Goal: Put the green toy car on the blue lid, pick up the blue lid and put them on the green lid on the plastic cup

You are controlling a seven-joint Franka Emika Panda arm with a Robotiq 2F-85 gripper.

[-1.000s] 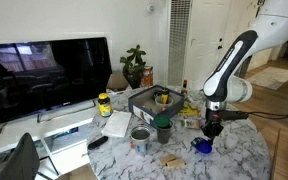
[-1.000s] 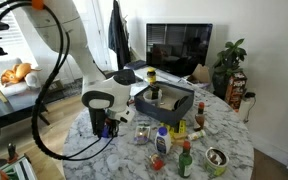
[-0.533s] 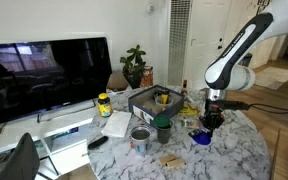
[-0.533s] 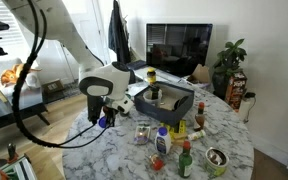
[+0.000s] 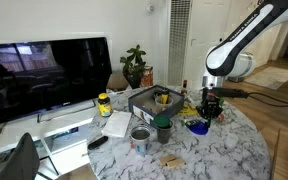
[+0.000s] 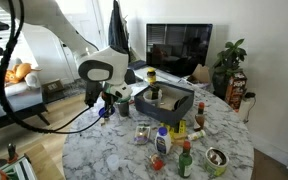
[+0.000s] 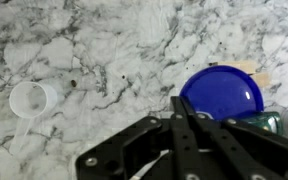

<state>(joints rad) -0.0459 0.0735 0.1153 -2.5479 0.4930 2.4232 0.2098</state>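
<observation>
Now the fingers (image 7: 177,106) are pressed together on the rim of the blue lid (image 7: 222,92), pinching it. In the wrist view the blue lid sticks out flat to one side of the fingers. The gray and white bench (image 7: 104,50) is under it. In an exterior view the blue lid (image 5: 196,127) hangs in the air just under the fingers (image 5: 205,116). It is up off the bench (image 5: 234,150) and not far from the edge. The cup (image 5: 163,131) stands nearer the middle of the bench, with the green lid (image 5: 163,121) on top of it. A shiny can (image 5: 140,138) stands just beside the cup. The blue lid is near the cup but does not touch it. A little clear pot (image 7: 32,100) sits on the bench, well apart from the blue lid.
</observation>
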